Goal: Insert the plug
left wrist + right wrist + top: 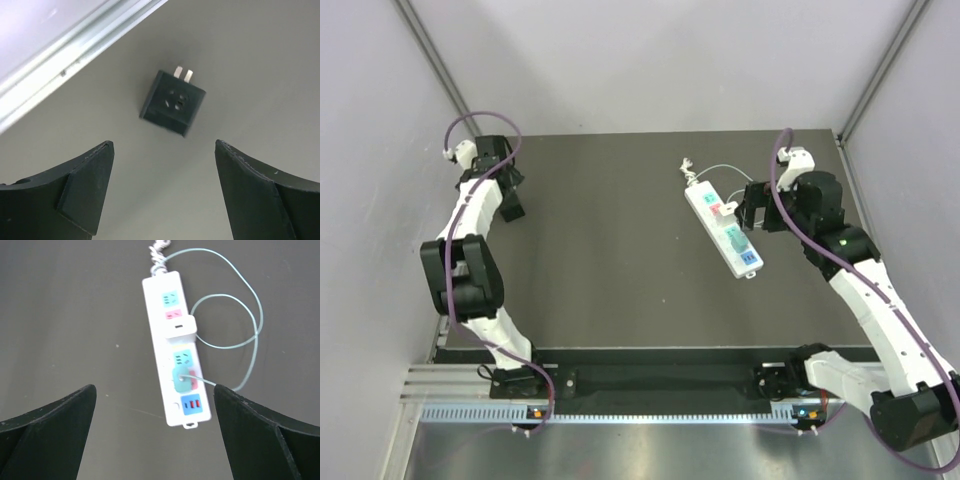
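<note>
Under my left gripper (164, 146), whose fingers are spread wide around nothing, one small black plug (172, 102) lies flat on the dark table (260, 60). Its two metal prongs (182, 74) point mostly along the silver rail (75, 47) at the edge. Over on the right side, well apart from the plug, my right gripper (155, 388) is spread wide too and looks down on one white power strip (175, 340), with one thin green cord (257, 320) looping beside it.
</note>
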Tool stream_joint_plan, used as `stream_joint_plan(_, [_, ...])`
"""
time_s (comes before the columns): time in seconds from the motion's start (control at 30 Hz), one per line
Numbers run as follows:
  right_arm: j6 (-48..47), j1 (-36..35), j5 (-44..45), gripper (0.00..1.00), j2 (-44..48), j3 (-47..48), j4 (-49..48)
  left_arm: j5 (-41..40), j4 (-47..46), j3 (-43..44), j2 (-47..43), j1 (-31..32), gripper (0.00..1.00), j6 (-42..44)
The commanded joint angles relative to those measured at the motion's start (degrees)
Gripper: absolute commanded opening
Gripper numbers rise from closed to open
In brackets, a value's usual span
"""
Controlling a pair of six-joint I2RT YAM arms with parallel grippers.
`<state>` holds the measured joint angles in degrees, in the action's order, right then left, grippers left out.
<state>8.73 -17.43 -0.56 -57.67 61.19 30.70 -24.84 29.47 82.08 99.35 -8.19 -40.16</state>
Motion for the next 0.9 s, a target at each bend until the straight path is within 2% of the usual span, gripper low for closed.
stream_joint_plan(0.0, [1.90, 0.29, -5.07, 1.00, 0.54, -0.71, -5.82, -1.62, -1.88, 5.70, 4.09, -0.16, 0.86, 11.23])
stream_joint_plan(0.2, [-0.29, 0.47, -3.57, 1.00, 0.63, -0.90, -5.91, -0.03, -2.14, 8.61, 10.59, -0.16, 0.87, 17.21])
stream_joint_plan(0.47, [-0.56, 0.47, -6.03, 1.00, 2.91, -1.95, -6.79, 1.11, -2.23, 9.23, 16.13, -0.08, 0.86, 18.01])
stream_joint_plan(0.57, [-0.73, 0.47, -6.47, 1.00, 3.09, -1.95, -6.53, 1.81, -2.93, 9.67, 17.62, -0.08, 0.82, 17.93])
stream_joint_plan(0.6, [-0.82, 0.47, -6.47, 1.00, 3.09, -2.12, -6.53, 2.25, -2.58, 10.37, 17.98, -0.08, 0.78, 17.93])
stream_joint_plan(0.63, [-0.82, 0.38, -6.47, 1.00, 3.18, -2.39, -6.62, 3.56, -1.36, 10.81, 18.24, -0.16, 0.67, 17.75])
stream_joint_plan(0.73, [-0.12, 0.38, -5.33, 1.00, 3.18, -3.36, -7.41, 6.02, 1.71, 12.22, 18.16, 0.01, 0.48, 17.22])
stream_joint_plan(0.77, [0.06, 0.38, -4.64, 1.00, 2.83, -3.36, -7.32, 6.73, 2.34, 12.22, 17.29, 0.19, 0.33, 16.96])
stream_joint_plan(0.83, [0.15, 0.47, -4.45, 1.00, 2.56, -3.18, -7.32, 9.18, 3.65, 11.87, 15.97, 0.45, 0.18, 15.38])
stream_joint_plan(0.87, [0.23, 0.38, -4.54, 1.00, 2.39, -3.09, -7.32, 13.11, 5.23, 11.78, 14.22, 0.63, 0.05, 14.51])
